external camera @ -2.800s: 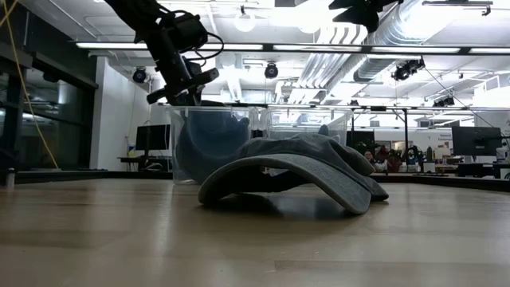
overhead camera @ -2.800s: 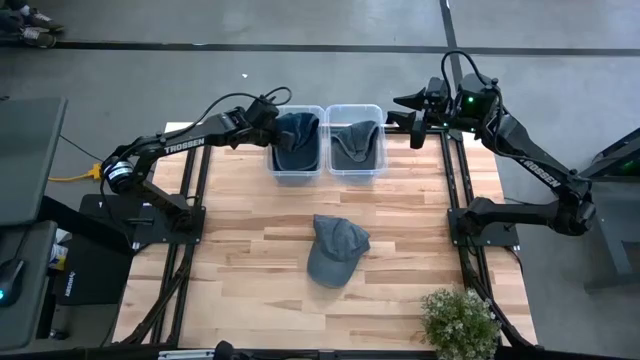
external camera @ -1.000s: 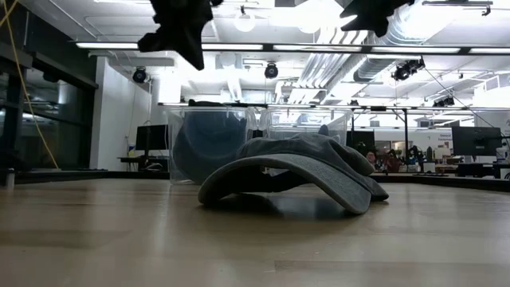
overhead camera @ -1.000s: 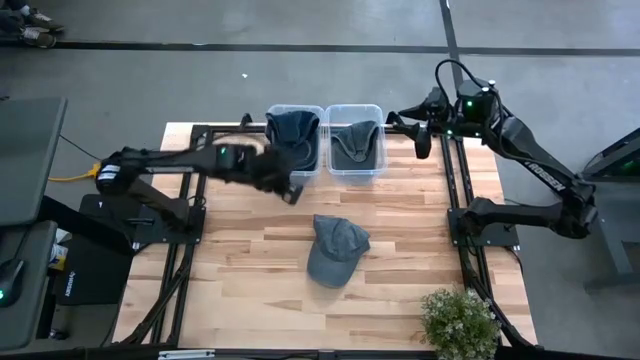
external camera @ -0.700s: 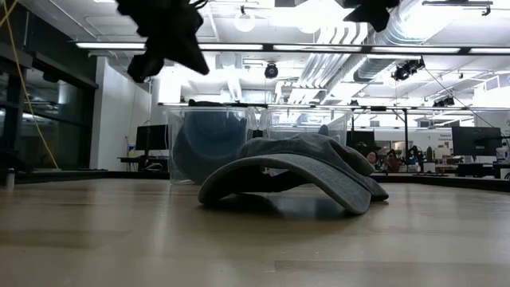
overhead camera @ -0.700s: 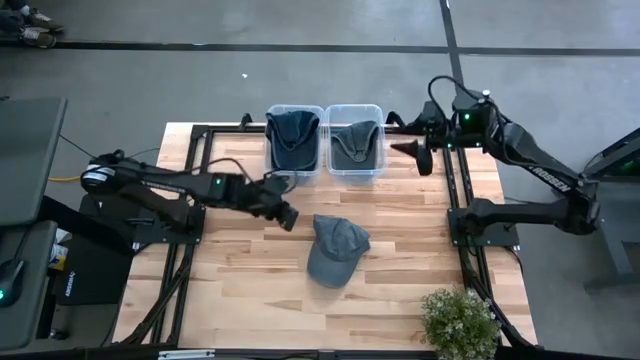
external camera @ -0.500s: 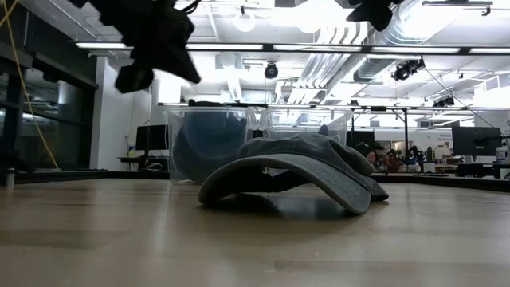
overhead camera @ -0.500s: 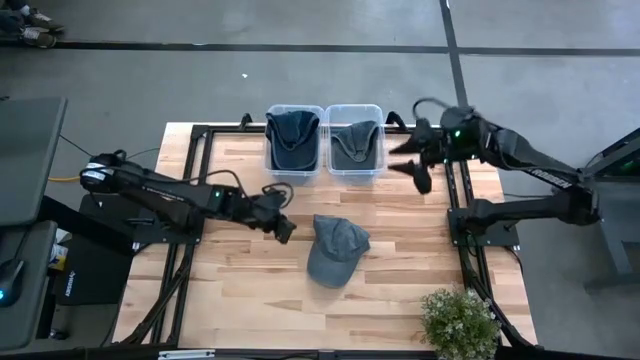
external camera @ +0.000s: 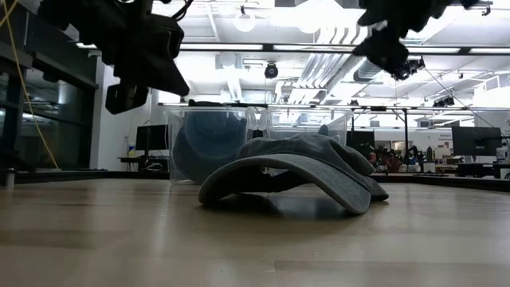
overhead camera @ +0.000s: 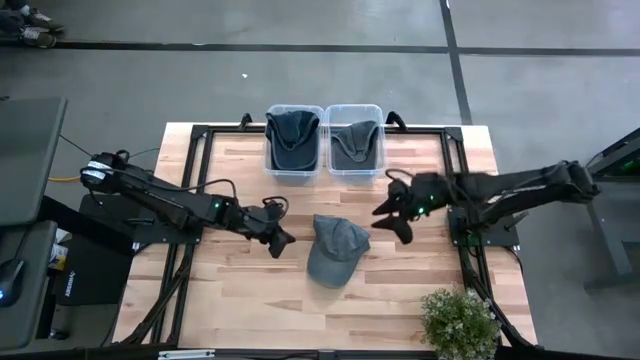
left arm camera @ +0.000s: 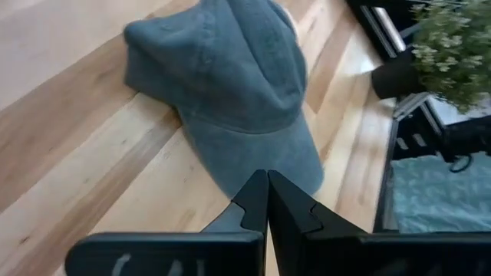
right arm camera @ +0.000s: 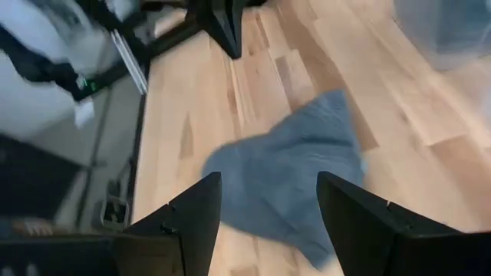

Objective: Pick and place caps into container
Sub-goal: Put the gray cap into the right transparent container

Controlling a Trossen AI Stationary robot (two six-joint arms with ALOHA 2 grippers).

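One faded grey-blue cap [overhead camera: 335,250] lies on the wooden table, crown up, its brim toward the near edge; the low view shows this cap [external camera: 295,171] resting on brim and crown edge. My left gripper [overhead camera: 281,243] hovers just left of it, shut; its wrist view has the shut fingertips [left arm camera: 267,201] pointing at the cap [left arm camera: 230,84]. My right gripper [overhead camera: 391,222] hangs open above the table to the cap's right and far side; between its spread fingers [right arm camera: 192,222] its wrist view shows the cap [right arm camera: 284,180]. Other caps fill the two bins [overhead camera: 294,140] [overhead camera: 356,140].
Two clear plastic bins stand side by side at the table's far edge, the left bin's rim [overhead camera: 270,172] and the right bin's rim [overhead camera: 355,175] toward the cap. A potted plant [overhead camera: 460,320] stands at the near right corner. Bare wood lies around the cap.
My left gripper has swung away from the left bin, toward the near edge and down, ending beside the cap's left side. My right gripper has come from the far right corner toward the near edge and left, dropping toward the cap. The cap has not moved.
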